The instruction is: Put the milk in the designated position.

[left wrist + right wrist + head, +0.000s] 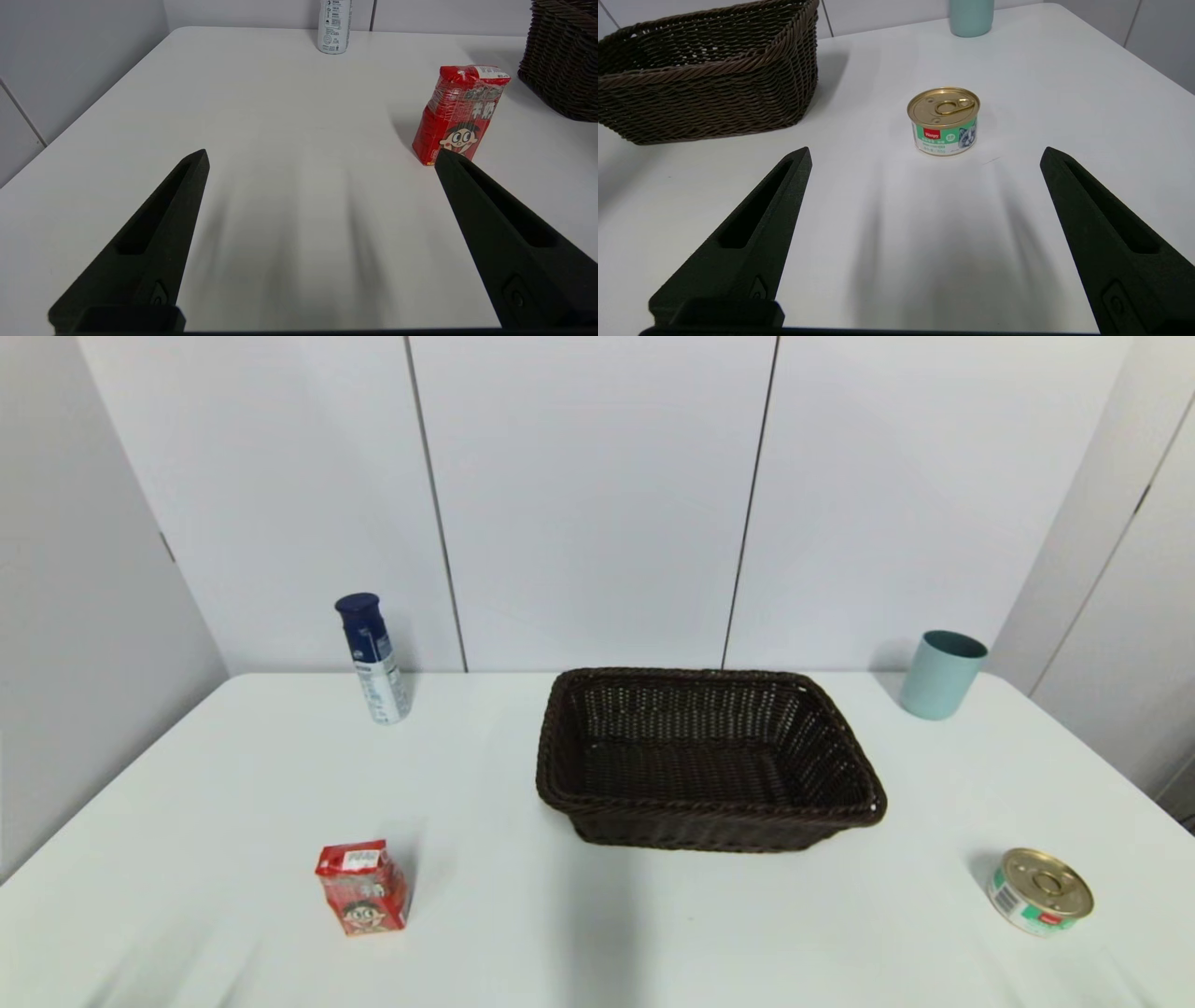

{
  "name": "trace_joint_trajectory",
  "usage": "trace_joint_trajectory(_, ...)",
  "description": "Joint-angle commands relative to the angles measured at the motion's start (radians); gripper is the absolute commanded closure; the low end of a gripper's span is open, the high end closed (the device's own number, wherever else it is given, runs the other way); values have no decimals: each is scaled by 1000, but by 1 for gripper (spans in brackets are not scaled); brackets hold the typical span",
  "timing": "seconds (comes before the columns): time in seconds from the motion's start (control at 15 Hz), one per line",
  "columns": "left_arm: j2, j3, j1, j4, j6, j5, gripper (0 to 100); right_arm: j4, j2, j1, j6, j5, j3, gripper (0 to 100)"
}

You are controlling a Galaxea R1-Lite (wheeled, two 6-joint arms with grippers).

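Nothing done yet tbh. The milk (363, 887) sits upright on the table (597, 933), front-left, well apart from the basket (709, 803). Left gripper (322, 158) spread wide near it, w/ nothing held; right gripper (924, 156) also spread, idle by the tin (943, 120). Whole grab + placement left.

Only the fingers (154, 242) of the left gripper (322, 156) and the fingers (1101, 242) of the right gripper (924, 154) are seen of the robot. Each finger is matte black, long and wedge-shaped, tapered to a narrow tip, with an elongated recessed slot on its inner face. A small round fastener is set near each base.
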Motion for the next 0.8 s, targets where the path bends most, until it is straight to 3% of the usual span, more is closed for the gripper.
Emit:
trace_joint_trajectory(0.07, 0, 0, 0, 0, 0, -1, 0, 0, 1, 0, 1, 0, 0, 0)
trace_joint_trajectory(0.4, 46, -17, 0, 0, 7, 2, 0, 0, 1, 0, 1, 0, 0, 0)
trace_joint_trajectory(0.6, 288, -140, 4, -25, 178, -28, 0, 0, 1, 0, 1, 0, 0, 0)
trace_joint_trajectory(0.8, 619, -276, -21, -42, 251, -258, 0, 0, 1, 0, 1, -1, 0, 0)
